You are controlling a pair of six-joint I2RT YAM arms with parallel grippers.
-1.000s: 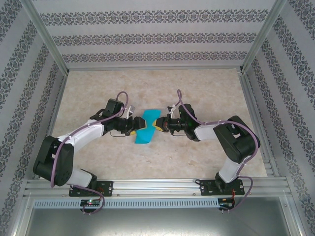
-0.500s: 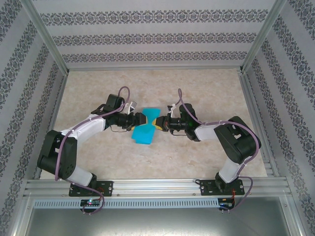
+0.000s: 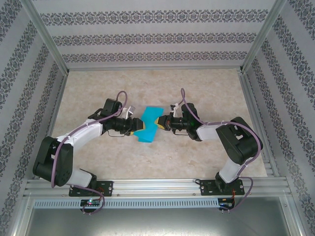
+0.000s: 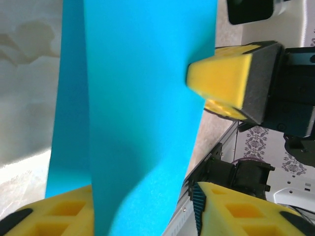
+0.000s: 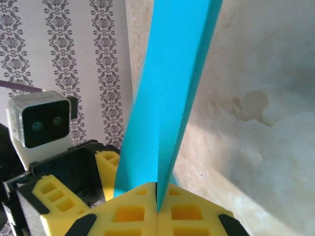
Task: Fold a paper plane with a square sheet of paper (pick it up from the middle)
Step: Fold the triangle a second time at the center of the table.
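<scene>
The sheet of paper (image 3: 149,124) looked to be held up over the middle of the table (image 3: 98,88), btwn the two arms. It was bent into a narrower shape w/ a fold down it. The right gripper (image 5: 157,194) was closed tight on one edge, pads pressed together w/ the paper in the crack. The left gripper (image 4: 147,214) had its jaws apart, one pad each side of the sheet, w/ a gap on one side, so no pinch yet.

The paper looked very light, thin & floppy. It would prob. crumple fast if squeezed in a wrong spot, & rip if both arms pulled hard. Best place to grab, I think: on the edge across from the right gripper, pads flat to the sheet, w/ a soft close.
</scene>
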